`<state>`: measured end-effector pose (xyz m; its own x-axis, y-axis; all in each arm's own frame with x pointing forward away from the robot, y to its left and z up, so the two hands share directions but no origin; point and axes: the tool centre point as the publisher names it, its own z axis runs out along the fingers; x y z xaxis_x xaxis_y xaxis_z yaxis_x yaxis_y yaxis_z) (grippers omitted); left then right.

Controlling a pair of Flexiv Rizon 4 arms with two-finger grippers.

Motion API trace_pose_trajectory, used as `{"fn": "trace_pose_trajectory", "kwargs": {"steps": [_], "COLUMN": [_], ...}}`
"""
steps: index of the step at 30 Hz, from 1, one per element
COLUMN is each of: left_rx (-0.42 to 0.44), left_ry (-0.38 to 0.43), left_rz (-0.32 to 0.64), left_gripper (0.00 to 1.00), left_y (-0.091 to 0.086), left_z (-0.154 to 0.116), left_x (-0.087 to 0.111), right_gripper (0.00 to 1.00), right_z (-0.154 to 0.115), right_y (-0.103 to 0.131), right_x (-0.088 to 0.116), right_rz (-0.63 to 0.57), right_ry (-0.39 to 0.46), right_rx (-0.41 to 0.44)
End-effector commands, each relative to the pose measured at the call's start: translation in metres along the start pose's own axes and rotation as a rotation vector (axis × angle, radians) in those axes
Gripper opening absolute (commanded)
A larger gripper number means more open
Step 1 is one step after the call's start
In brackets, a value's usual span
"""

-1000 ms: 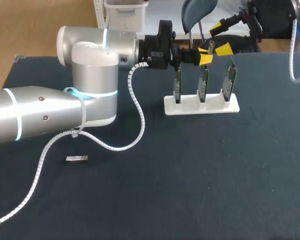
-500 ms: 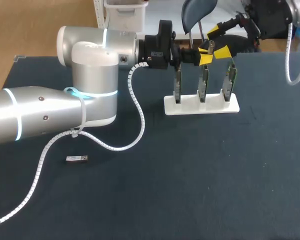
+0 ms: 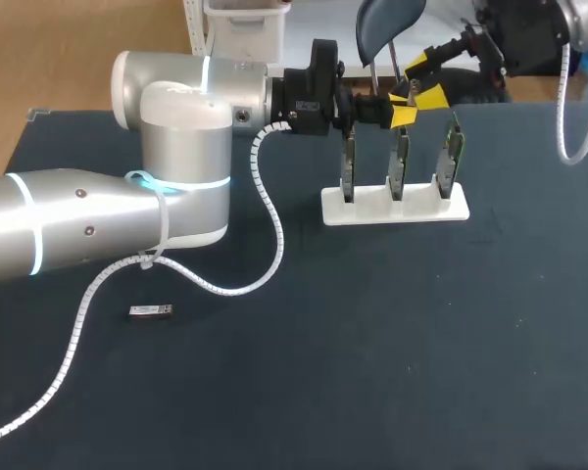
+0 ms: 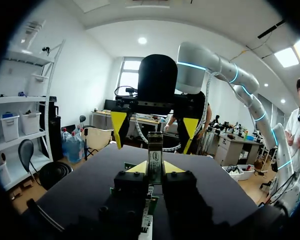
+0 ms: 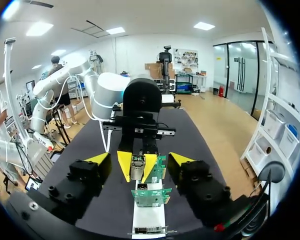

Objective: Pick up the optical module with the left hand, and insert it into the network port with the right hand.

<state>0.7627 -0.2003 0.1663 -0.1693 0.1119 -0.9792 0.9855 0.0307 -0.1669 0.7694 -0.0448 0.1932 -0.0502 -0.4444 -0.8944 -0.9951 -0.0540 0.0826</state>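
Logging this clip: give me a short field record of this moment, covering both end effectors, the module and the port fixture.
Left end effector: shut on the optical module, raised near the tops of the circuit boards
Right end effector: open, facing the left one, not touching the module
White stand: holds the three boards upright
Second module: lying on the table beside the left arm
Task stage: module picked up, not yet inserted

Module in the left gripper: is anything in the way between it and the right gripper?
Nothing visible is. The module, shut in the left gripper, sits straight ahead of the open right gripper with only air between. The boards on the stand are below them.
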Motion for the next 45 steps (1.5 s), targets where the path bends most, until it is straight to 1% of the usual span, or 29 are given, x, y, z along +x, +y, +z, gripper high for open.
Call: {"fn": "trace_pose_trajectory", "kwargs": {"steps": [1,13,14,15,16,25,30,32,33,39,41,45], "left_rx": [0.002,0.002,0.002,0.002,0.002,0.013,-0.026,-0.025,-0.03,-0.04,-0.05,-0.071], "left_ry": [0.003,0.003,0.003,0.003,0.003,0.006,0.071,0.09,0.121,0.201,0.232,0.275], "left_rz": [-0.001,-0.001,-0.001,-0.001,-0.001,-0.002,0.019,0.026,0.046,0.087,0.103,0.096], "left_gripper": [0.0,0.0,0.05,0.91,1.0,1.0,1.0,1.0,1.0,1.0,1.0,1.0], "left_y": [0.002,0.002,0.002,0.002,0.002,0.003,0.002,0.002,0.002,0.002,0.005,0.013], "left_z": [0.001,0.001,0.001,0.001,0.001,-0.002,-0.009,-0.011,-0.012,-0.016,-0.019,-0.024], "left_x": [0.0,0.0,0.0,0.0,0.0,0.0,0.0,0.001,0.001,0.001,0.002,0.006], "right_gripper": [0.0,0.0,0.0,0.0,0.0,0.0,0.0,0.0,0.0,0.0,0.0,0.0], "right_z": [0.002,0.002,0.002,0.002,0.002,0.001,0.001,0.001,0.001,0.001,0.001,0.002], "right_y": [0.001,0.003,0.003,0.003,0.004,0.004,0.003,0.003,0.003,0.003,0.004,0.005], "right_x": [0.0,0.001,0.001,0.001,0.001,0.001,0.002,0.002,0.002,0.003,0.003,0.004], "right_rz": [0.0,-0.002,-0.003,-0.003,-0.003,-0.004,-0.001,0.002,0.002,0.003,0.003,0.002], "right_ry": [0.001,0.004,0.004,0.004,0.004,0.002,0.002,0.003,0.004,0.005,0.005,0.007], "right_rx": [0.0,-0.004,-0.005,-0.005,-0.005,0.003,0.005,0.005,0.004,0.005,0.004,0.001]}}
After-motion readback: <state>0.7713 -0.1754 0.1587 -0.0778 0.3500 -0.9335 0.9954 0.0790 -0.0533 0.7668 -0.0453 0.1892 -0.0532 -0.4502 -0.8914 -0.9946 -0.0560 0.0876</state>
